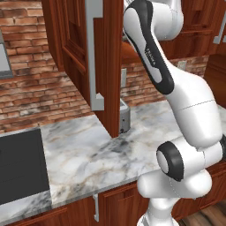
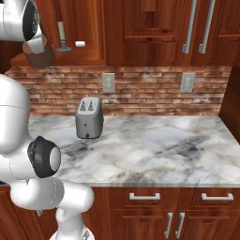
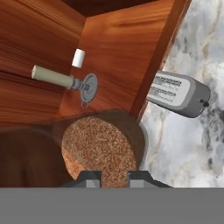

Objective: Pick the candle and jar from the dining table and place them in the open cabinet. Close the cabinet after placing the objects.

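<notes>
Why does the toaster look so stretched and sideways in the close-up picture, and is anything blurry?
Hand view: the camera is rolled, so the toaster lies sideways; the jar looms large near the lens. Right base view: the toaster stands upright, casting a soft shadow on the counter. All views look sharp, without glare.

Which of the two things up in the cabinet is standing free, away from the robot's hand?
The candle, a pale stick in a grey holder, stands alone on the cabinet floor. The jar with brown grains is held at the jaws.

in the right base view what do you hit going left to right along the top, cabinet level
jar → candle → small white block → two long silver door handles
</notes>
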Robot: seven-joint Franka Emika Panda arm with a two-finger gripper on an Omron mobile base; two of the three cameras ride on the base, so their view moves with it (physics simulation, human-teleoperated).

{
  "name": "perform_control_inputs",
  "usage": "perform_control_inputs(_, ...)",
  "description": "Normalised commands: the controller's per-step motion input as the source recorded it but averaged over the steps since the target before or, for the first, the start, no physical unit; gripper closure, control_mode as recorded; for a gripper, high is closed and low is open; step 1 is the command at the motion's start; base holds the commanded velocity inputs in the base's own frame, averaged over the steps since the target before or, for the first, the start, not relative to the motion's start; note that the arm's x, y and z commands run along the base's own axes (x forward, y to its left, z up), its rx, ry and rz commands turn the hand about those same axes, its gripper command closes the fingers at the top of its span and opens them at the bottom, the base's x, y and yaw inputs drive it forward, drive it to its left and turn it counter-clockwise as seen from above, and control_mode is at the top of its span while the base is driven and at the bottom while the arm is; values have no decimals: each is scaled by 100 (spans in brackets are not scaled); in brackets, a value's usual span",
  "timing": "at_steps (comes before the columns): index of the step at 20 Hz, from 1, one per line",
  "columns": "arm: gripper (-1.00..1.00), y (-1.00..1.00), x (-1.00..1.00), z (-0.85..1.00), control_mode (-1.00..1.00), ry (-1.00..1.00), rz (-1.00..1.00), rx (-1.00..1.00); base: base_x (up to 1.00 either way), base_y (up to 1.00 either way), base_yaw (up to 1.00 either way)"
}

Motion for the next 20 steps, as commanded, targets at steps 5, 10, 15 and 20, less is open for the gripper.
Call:
perform_control_inputs(5,100,3,24,0,-100,-4,-3,0,0,0,0)
perform_control_inputs(10,100,9,34,1,-100,0,-1,0,0,0,0)
perform_control_inputs(15,100,17,38,0,-100,0,0,0,0,0,0)
perform_control_inputs(20,100,22,48,-7,-100,0,0,0,0,0,0)
